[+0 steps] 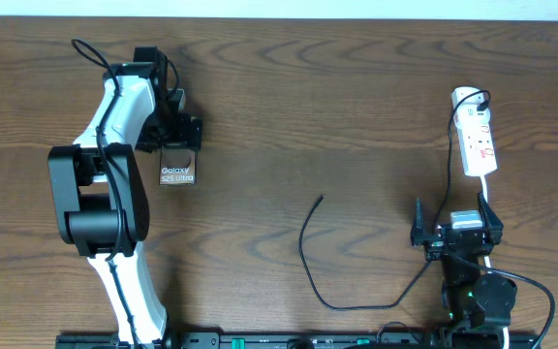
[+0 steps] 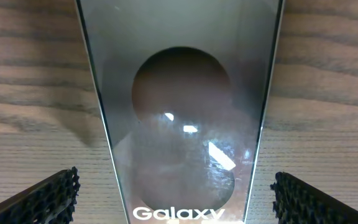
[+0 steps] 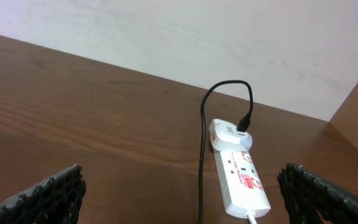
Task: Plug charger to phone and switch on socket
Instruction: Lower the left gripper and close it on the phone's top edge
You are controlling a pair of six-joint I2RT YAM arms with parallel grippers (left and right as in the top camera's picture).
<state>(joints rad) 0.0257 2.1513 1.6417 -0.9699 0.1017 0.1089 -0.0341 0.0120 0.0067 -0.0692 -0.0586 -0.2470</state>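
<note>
The phone (image 1: 177, 170) lies flat on the table at the left, its white "Galaxy S25 Ultra" lettering showing. My left gripper (image 1: 169, 131) hovers over its far end, open, with one finger on each side of the phone (image 2: 179, 124) and not touching it. The black charger cable (image 1: 310, 262) curves across the table's middle, its free plug tip (image 1: 321, 198) lying loose. Its other end runs to the white socket strip (image 1: 477, 136) at the right. My right gripper (image 1: 456, 233) is open and empty, just in front of the socket (image 3: 241, 180).
The white cord (image 1: 485, 194) leaves the socket's near end and passes under my right arm. A pale wall (image 3: 197, 37) stands behind the table's far edge.
</note>
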